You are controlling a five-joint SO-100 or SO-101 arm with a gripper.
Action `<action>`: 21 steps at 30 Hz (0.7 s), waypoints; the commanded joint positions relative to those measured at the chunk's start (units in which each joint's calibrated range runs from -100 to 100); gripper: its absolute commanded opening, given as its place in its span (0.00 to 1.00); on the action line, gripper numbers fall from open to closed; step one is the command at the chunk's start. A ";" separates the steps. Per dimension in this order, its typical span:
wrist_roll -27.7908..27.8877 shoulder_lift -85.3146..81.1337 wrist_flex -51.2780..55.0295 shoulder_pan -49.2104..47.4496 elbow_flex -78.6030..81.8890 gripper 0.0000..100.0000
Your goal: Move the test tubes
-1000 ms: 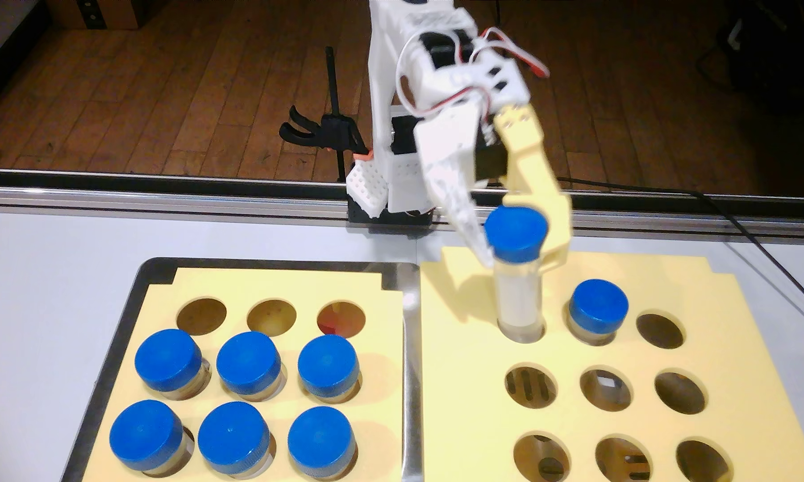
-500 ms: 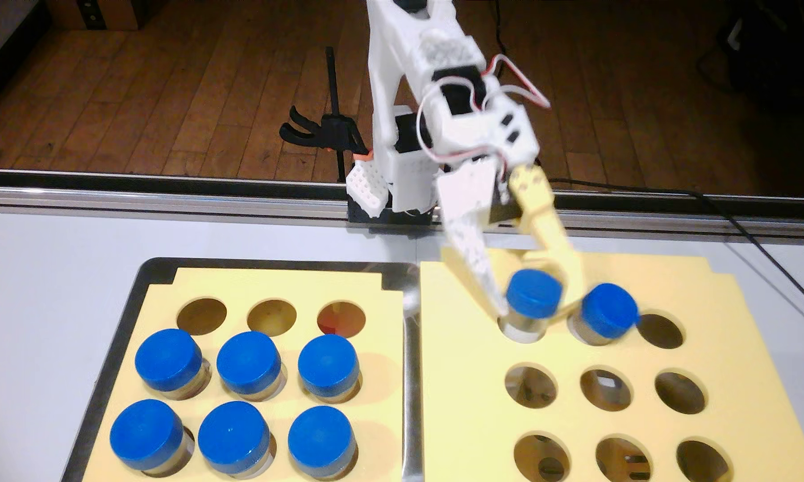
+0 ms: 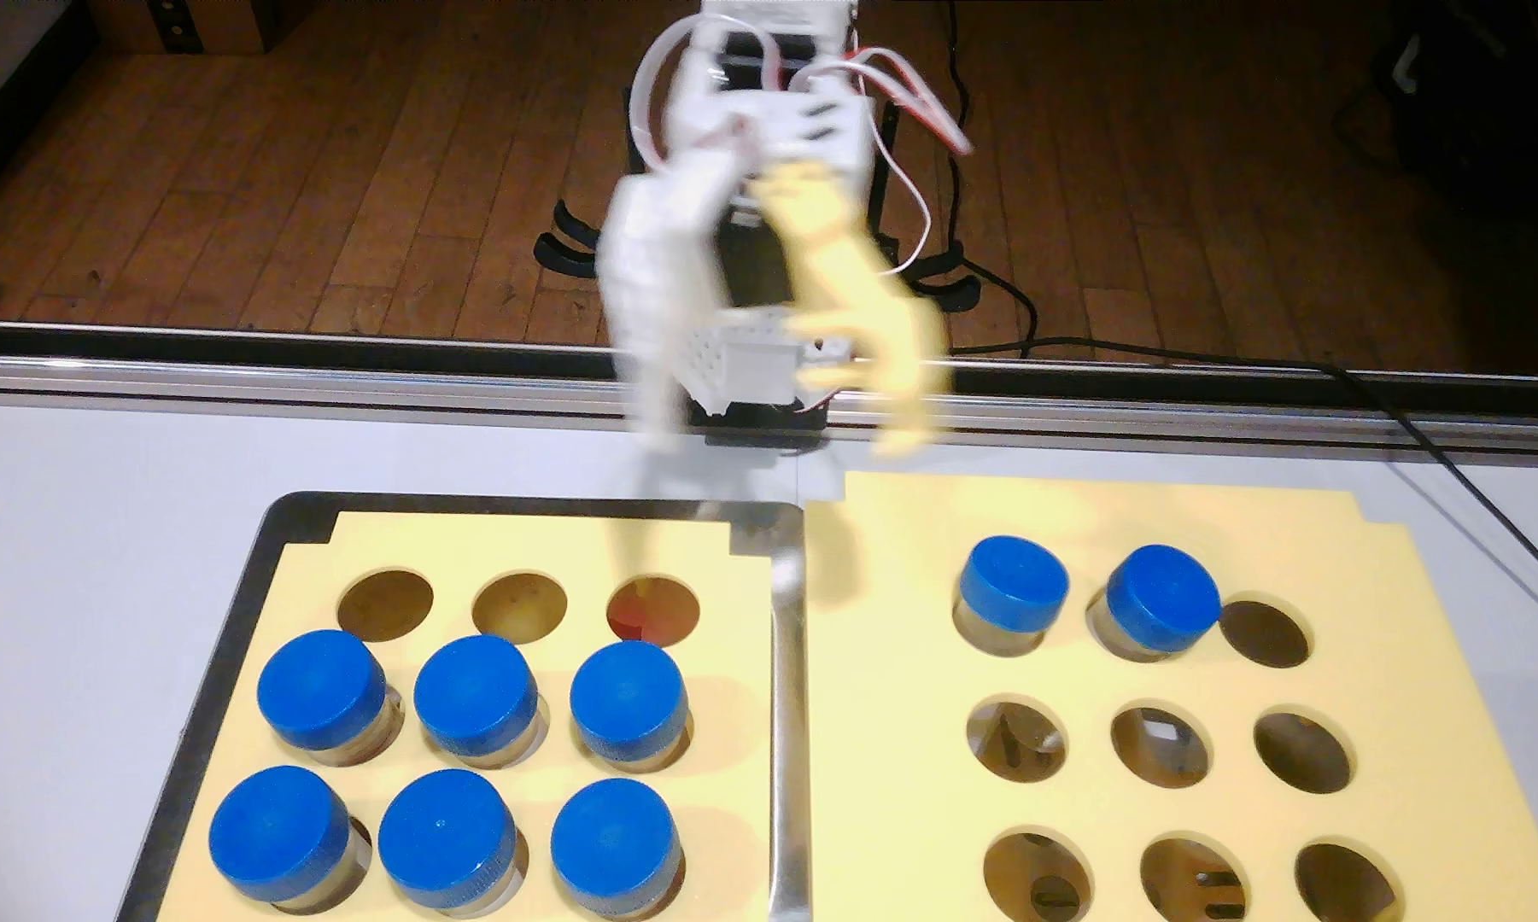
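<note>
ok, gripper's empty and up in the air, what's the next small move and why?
Probably swing down to the nearest blue-capped clear vial, right end of the left yellow foam rack's middle row. The open, blurred white-and-yellow gripper holds nothing; six vials sit in the left rack, and the right yellow foam rack holds only two, with seven holes free.

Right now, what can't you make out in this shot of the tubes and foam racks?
- Pincer, fixed view: motion blur smears both fingers, so their tips are unclear.
- Front-row test tubes: their bodies sit sunk in the left foam rack, hidden under blue caps.
- Right foam rack: bottom row of holes cut off by the frame edge.
</note>
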 commanded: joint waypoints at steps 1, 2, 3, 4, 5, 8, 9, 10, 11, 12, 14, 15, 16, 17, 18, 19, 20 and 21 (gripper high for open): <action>-0.10 -7.40 -1.07 7.74 7.05 0.37; 0.06 -8.01 -1.07 8.34 9.59 0.37; 0.11 -8.61 -1.16 8.85 14.40 0.37; 0.11 -8.44 -1.16 8.93 15.95 0.37; 0.11 -8.01 -1.26 8.93 16.85 0.37; 0.16 -2.62 -8.78 8.48 18.22 0.37; 0.16 -0.80 -10.81 8.41 17.76 0.37; 0.16 0.94 -12.26 8.34 17.31 0.37; 0.16 2.68 -13.22 8.34 16.67 0.37; 0.21 4.33 -13.51 8.26 15.58 0.37; 1.00 8.49 -13.51 8.11 11.86 0.37; 1.42 9.80 -13.51 7.89 10.59 0.37; 1.57 11.01 -13.51 7.59 9.59 0.37; 1.57 12.14 -13.51 7.59 8.68 0.37; 1.57 14.23 -13.51 7.45 7.05 0.37; 1.57 15.27 -13.51 7.45 6.05 0.37; 1.57 15.96 -13.51 7.45 5.23 0.37; 1.57 16.92 -13.51 7.30 4.24 0.37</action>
